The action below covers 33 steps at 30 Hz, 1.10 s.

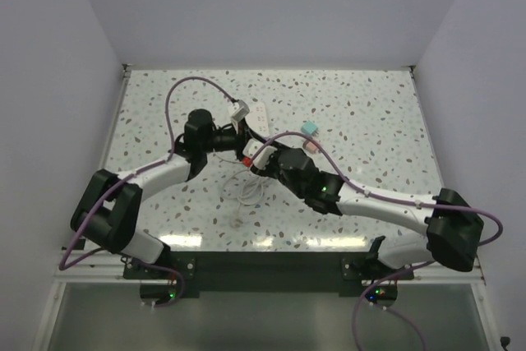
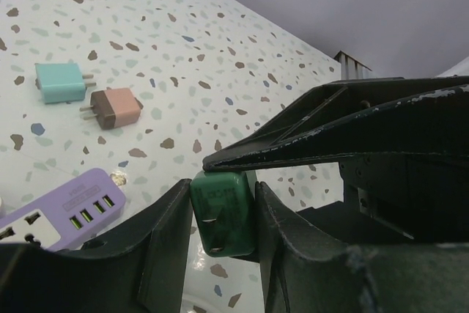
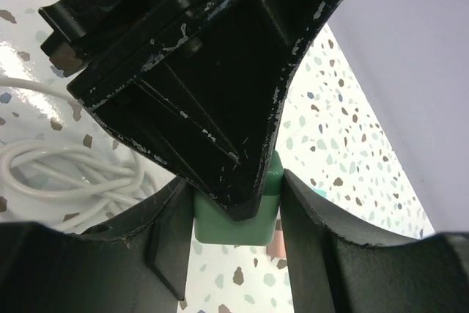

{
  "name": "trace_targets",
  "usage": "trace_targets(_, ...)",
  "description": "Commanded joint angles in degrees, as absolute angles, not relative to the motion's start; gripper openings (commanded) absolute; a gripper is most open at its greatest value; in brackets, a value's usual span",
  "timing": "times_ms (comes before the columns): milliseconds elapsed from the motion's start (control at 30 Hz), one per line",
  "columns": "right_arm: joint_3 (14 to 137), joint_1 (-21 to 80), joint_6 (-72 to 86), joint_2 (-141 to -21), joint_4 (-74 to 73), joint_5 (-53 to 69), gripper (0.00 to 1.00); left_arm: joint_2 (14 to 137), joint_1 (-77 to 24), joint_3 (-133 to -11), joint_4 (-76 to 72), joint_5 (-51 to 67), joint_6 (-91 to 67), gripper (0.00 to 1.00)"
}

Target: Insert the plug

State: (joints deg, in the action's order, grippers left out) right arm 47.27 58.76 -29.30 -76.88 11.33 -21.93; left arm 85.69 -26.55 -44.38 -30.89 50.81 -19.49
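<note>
Nearest the overhead camera are the two arm bases at the near edge of the table [image 1: 370, 104]. Both arms reach inward from there and meet over its middle.

At the left, the left gripper [image 2: 223, 214] has its two fingers pressed against either side of the green plug [image 2: 220, 207]. A metal prong shows on the plug face turned toward that wrist camera. From the right, the right gripper [image 3: 238, 218] clamps the same plug from the opposite direction. Both claws therefore appear to hold it at once, seemingly clear of the table. (From above the plug is buried under the black jaws, so this rests on the wrist views.)

Just beyond the pair, toward the far side, lies the purple power strip [image 2: 58, 214] with its sockets facing up. A loose white cable [image 3: 73, 170] is coiled on the table on the near side of the grippers. Further right, apart from the action, a teal plug [image 2: 60, 82] and a brown-and-pink plug [image 2: 116, 108] sit side by side.

As I judge it, the plug is picked up and is being shared between the claws, probably a hand-over or regrip. Insertion has not begun. One claw has yet to let go, and the prongs must then be turned toward a socket, lined up and pushed home.
</note>
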Motion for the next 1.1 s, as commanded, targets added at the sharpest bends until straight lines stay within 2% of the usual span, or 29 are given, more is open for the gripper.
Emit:
trace_targets(0,47.99,58.36,-31.46,-72.86,22.15,-24.87,0.52,86.92,-28.56,-44.82,-32.6,56.25,-20.56,0.01)
trace_targets(67,47.81,58.27,-31.03,-72.16,22.15,-25.31,0.6,86.66,-28.48,-44.65,-33.74,55.55,-21.35,0.0)
trace_targets(133,47.72,58.1,-29.98,-71.46,20.84,-25.23,0.76,86.31,-28.48,-44.21,-35.85,54.5,-23.02,0.0)
trace_targets(200,48.25,57.66,-28.92,-70.32,17.69,-23.74,0.86,85.43,-28.21,-43.95,-36.82,53.71,-23.9,0.0)
trace_targets(233,48.51,57.05,-27.52,-69.96,16.19,-22.86,0.88,85.26,-27.86,-43.95,-37.0,53.35,-24.25,0.0)
trace_targets(467,48.17,55.72,-21.98,-67.24,9.06,-19.17,0.92,82.97,-23.03,-42.28,-43.15,51.6,-30.85,0.0)
trace_targets(533,47.64,55.72,-19.09,-64.97,6.16,-14.71,0.92,82.79,-21.54,-42.19,-43.85,51.5,-31.9,0.0)
trace_targets(733,43.95,54.59,-13.03,-59.16,5.62,-9.06,0.93,80.6,-19.78,-42.01,-44.3,50.28,-32.78,0.0)
trace_targets(833,46.49,53.79,-8.46,-61.07,4.49,-8.44,0.93,78.85,-19.78,-41.66,-44.82,49.22,-32.78,0.0)
trace_targets(933,48.25,53.7,-3.62,-62.22,4.13,-8.53,0.92,77.26,-19.78,-39.91,-50.96,48.87,-35.85,0.0)
trace_targets(1067,45.8,53.09,1.82,-61.18,10.7,-3.36,0.92,74.36,-19.78,-35.69,-60.89,47.12,-40.86,0.0)
